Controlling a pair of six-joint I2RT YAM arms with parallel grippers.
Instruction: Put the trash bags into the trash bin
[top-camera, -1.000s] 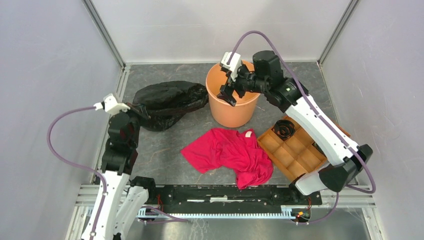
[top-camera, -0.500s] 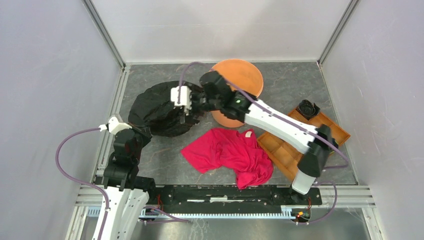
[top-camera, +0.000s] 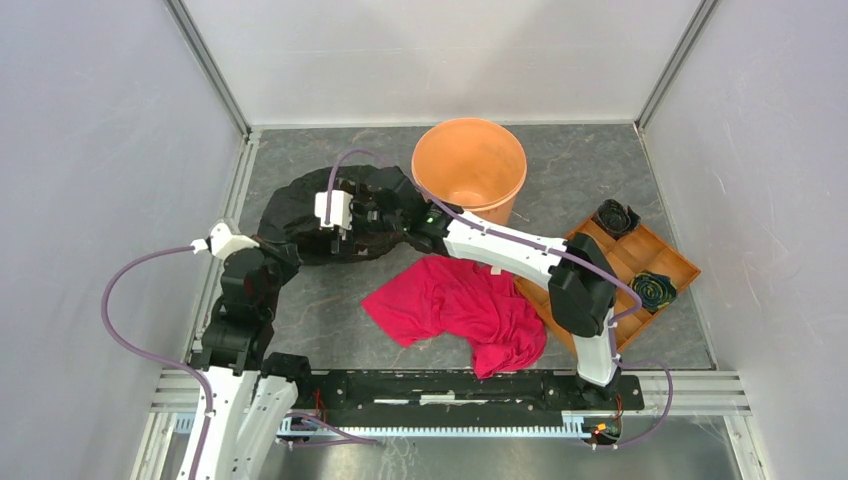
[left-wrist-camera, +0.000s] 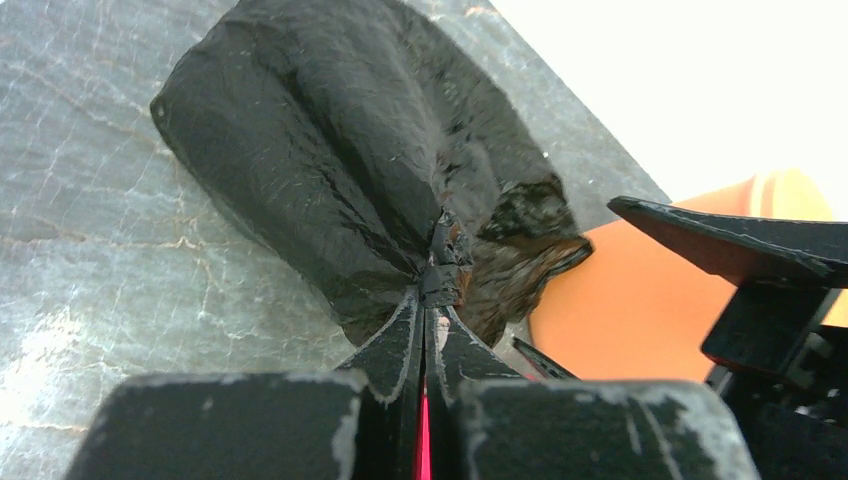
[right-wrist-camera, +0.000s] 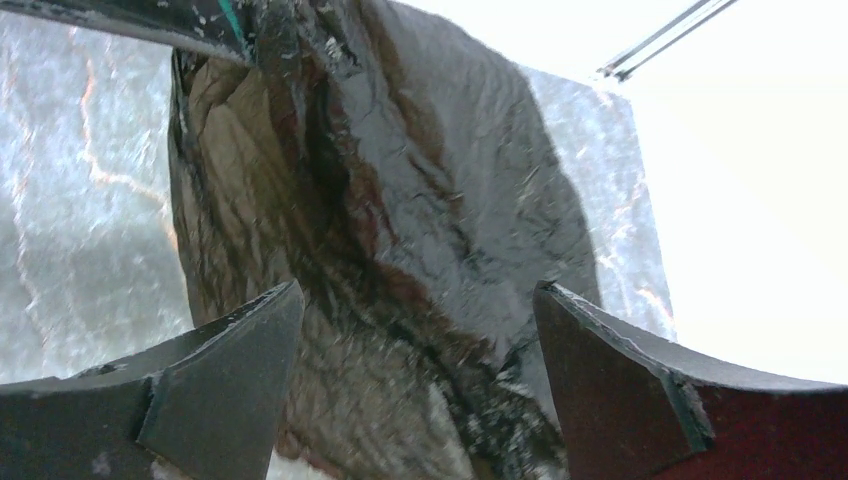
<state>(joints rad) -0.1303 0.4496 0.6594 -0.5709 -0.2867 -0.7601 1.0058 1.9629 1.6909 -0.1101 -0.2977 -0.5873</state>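
Two arms, same build. Left arm (top-camera: 215, 400): white links, black joint housings. Right arm (top-camera: 500, 248): white links, black joints, tiny green light (top-camera: 430, 212) near wrist. White camera block on each wrist: left block (top-camera: 222, 240), right block (top-camera: 333, 208). Purple cable looping off each arm: left cable (top-camera: 106, 300), right cable (top-camera: 360, 152). Black mounting bar (top-camera: 450, 385) under both bases. Left gripper (left-wrist-camera: 432, 300): thin black tapered fingers (left-wrist-camera: 395, 340), whitish scuffs along edges, blocky matte black housing behind. Right gripper (right-wrist-camera: 418, 290): dark wedge fingers (right-wrist-camera: 230, 350), pointed tips, grey chipped edges.
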